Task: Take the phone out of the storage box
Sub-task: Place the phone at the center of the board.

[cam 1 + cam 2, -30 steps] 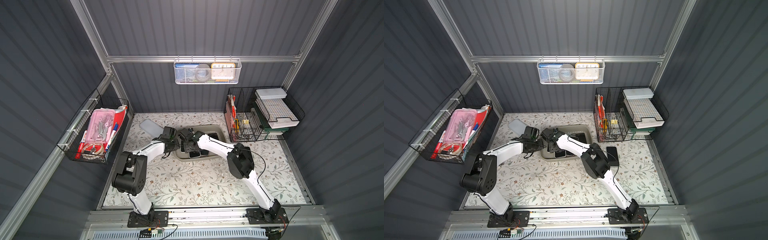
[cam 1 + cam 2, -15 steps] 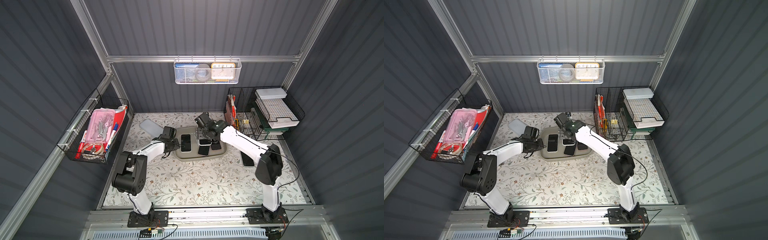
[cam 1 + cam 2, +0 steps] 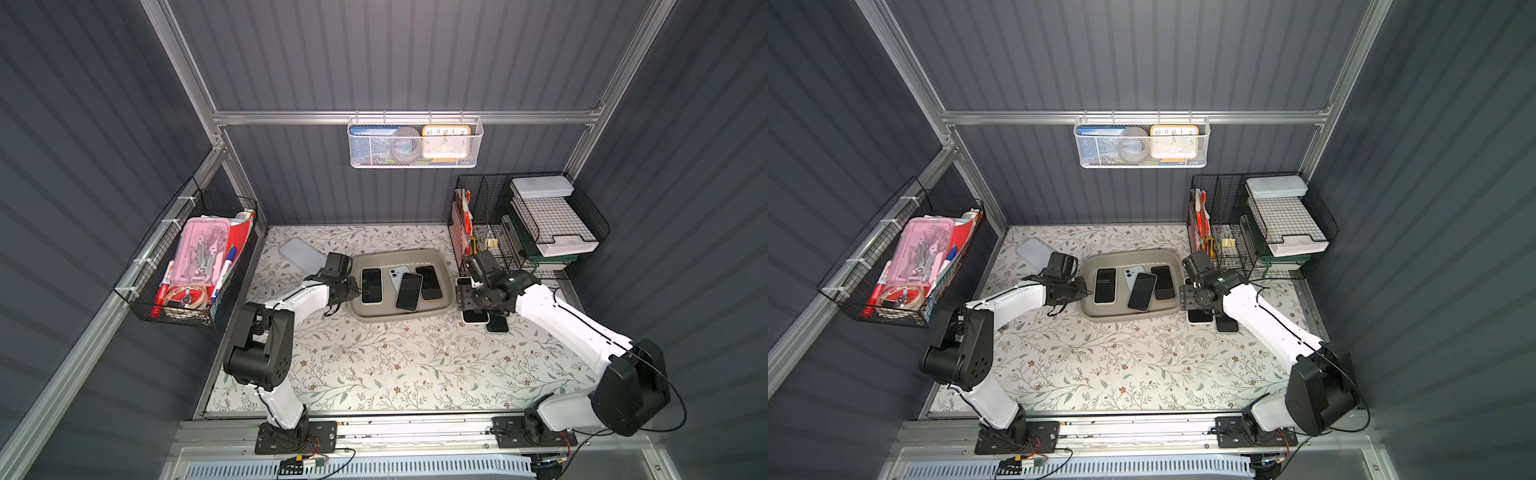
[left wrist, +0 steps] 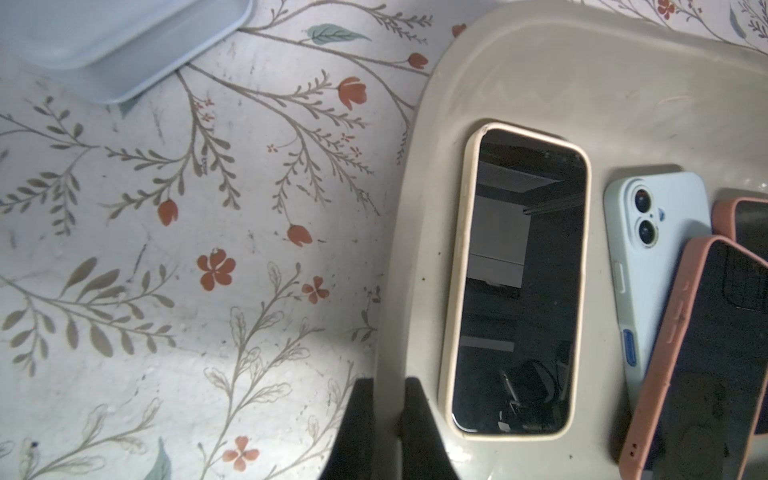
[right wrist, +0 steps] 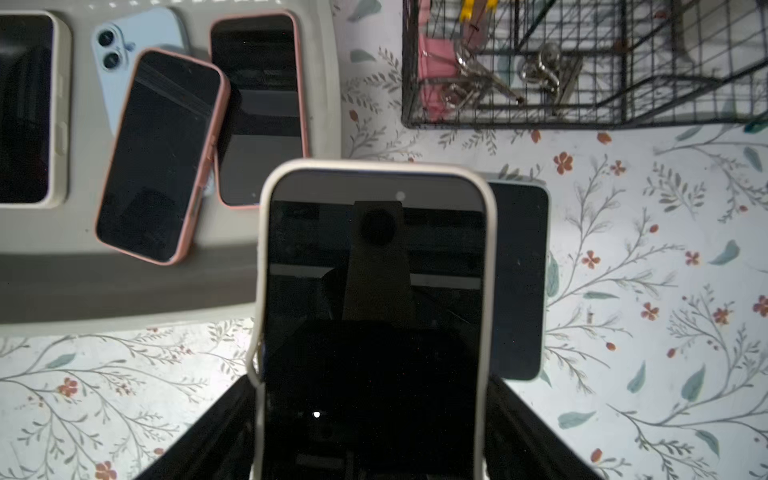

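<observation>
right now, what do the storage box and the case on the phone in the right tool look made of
The storage box: looks like moulded plastic, grey-beige, matte with slight sheen; rounded corners, flared rim and fine scuffs suggest it. The case on the held phone: probably silicone or soft plastic, cream, matte; thick rounded edge, no glare. Hard plastic can't be excluded.

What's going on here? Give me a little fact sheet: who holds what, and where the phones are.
Left gripper: shut on the rim of the storage box
Right gripper: shut on a cream-cased phone, held outside the box
In the box: four phones, a pink-cased phone lying across two others
On the table: a dark phone beside the held one
</observation>
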